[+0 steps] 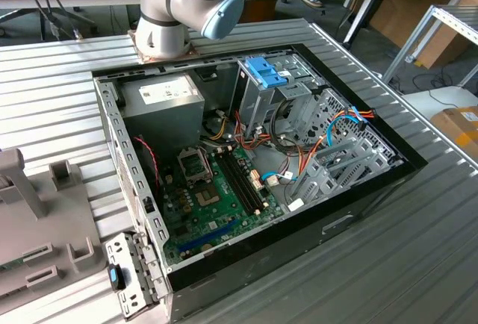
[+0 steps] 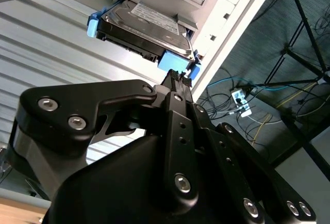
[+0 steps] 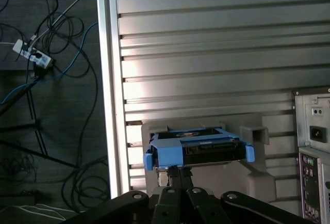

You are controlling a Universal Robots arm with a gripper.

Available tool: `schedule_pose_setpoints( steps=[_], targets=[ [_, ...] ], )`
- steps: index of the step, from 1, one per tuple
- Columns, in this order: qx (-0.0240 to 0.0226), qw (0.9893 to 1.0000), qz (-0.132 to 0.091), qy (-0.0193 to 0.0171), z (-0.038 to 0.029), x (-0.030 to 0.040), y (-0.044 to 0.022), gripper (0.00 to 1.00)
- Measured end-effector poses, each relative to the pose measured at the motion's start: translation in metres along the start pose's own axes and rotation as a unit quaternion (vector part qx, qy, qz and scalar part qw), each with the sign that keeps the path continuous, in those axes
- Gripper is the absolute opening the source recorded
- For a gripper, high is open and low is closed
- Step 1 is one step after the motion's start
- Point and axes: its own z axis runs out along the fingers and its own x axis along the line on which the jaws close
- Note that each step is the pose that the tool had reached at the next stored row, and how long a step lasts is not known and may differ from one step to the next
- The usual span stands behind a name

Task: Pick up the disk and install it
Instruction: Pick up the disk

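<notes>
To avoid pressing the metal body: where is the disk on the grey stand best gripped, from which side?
Probably the broad blue tab on the disk end facing the hand, approached end-on: it juts free of the grey stand.

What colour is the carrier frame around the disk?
Bright blue: the carrier frame edges the grey disk. Clearest in the second wrist view.
</notes>
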Motion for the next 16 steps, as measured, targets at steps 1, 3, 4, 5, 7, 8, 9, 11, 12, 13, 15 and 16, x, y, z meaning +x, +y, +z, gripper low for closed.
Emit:
schedule_pose_setpoints(
  steps=[1, 3, 4, 5, 7, 8, 9, 11, 12, 13, 15, 16],
  targets=[
    [0.0000, 1.0000, 0.000, 0.0000, 0.0000, 0.0000, 0.0000, 0.11],
    [0.0000, 1.0000, 0.000, 0.0000, 0.0000, 0.0001, 0.0000, 0.29],
    [0.0000, 1.0000, 0.000, 0.0000, 0.0000, 0.0001, 0.0000, 0.29],
    [0.0000, 1.0000, 0.000, 0.0000, 0.0000, 0.0001, 0.0000, 0.36],
    [0.0000, 1.0000, 0.000, 0.0000, 0.0000, 0.0002, 0.0000, 0.42],
    [0.0000, 1.0000, 0.000, 0.0000, 0.0001, 0.0002, 0.0000, 0.42],
    [0.0000, 1.0000, 0.000, 0.0000, 0.0000, 0.0003, 0.0000, 0.42],
    [0.0001, 0.9996, -0.028, 0.0004, 0.0001, 0.0003, 0.0000, 0.42],
    [0.0002, 0.9988, -0.049, 0.0006, 0.0002, 0.0003, 0.0000, 0.42],
    [0.0003, 0.9977, -0.068, 0.0008, 0.0002, 0.0003, 0.0000, 0.42],
    [0.0004, 0.9946, -0.103, 0.0012, 0.0004, 0.0003, 0.0000, 0.42],
    [0.0005, 0.9919, -0.127, 0.0015, 0.0004, 0.0003, 0.0000, 0.42]
  ],
)
